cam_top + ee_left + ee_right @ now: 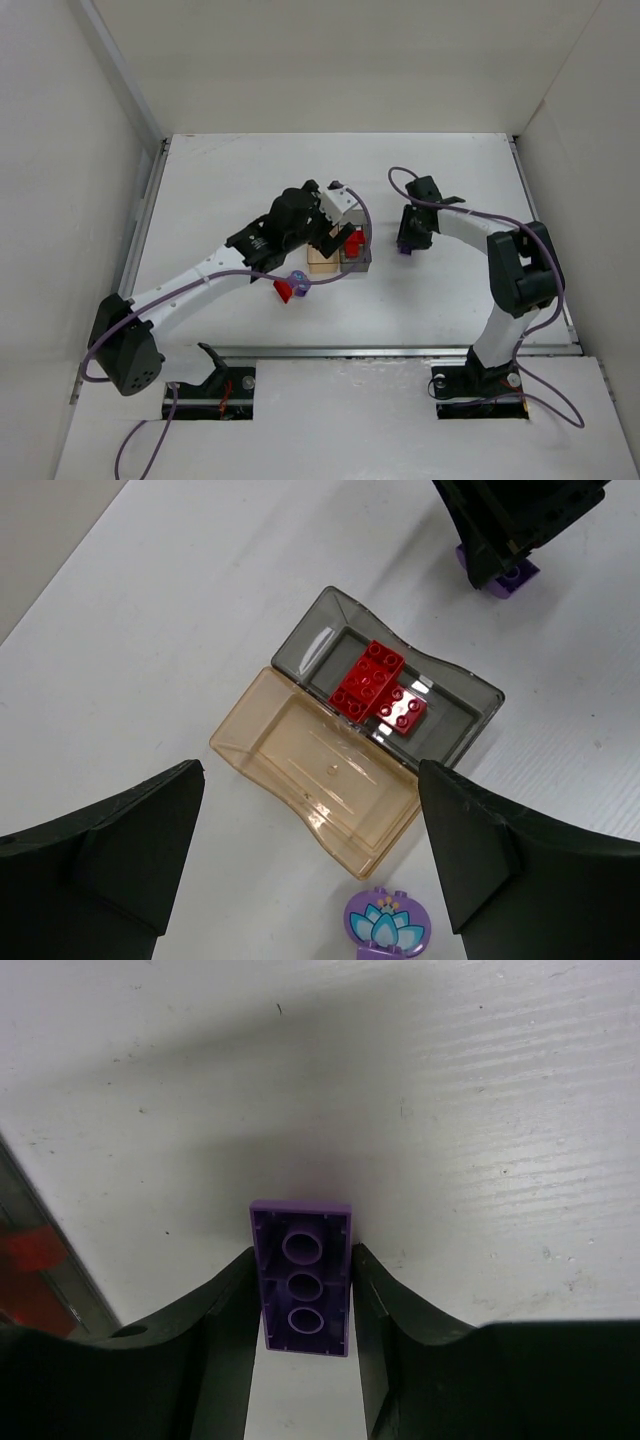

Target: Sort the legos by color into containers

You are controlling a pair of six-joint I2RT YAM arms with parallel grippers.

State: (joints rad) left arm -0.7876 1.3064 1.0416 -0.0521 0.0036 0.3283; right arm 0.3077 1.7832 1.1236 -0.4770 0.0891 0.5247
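The tan bin (320, 780) lies empty beside the dark grey bin (455, 685), which holds red bricks (375, 685). In the top view the bins (322, 262) sit mid-table under my left gripper (335, 243). That gripper (310, 880) hovers above them, open and empty. A roundish purple brick with a blue flower (385, 925) lies on the table just in front of the tan bin. A loose red brick (283, 290) lies next to it (297, 281). My right gripper (302, 1360) is shut on a purple brick (302, 1280), right of the bins (405, 248).
White walls enclose the table on the left, back and right. A metal rail (380, 350) runs along the table's near edge. The grey bin's edge and a red blur show at the left of the right wrist view (40, 1270).
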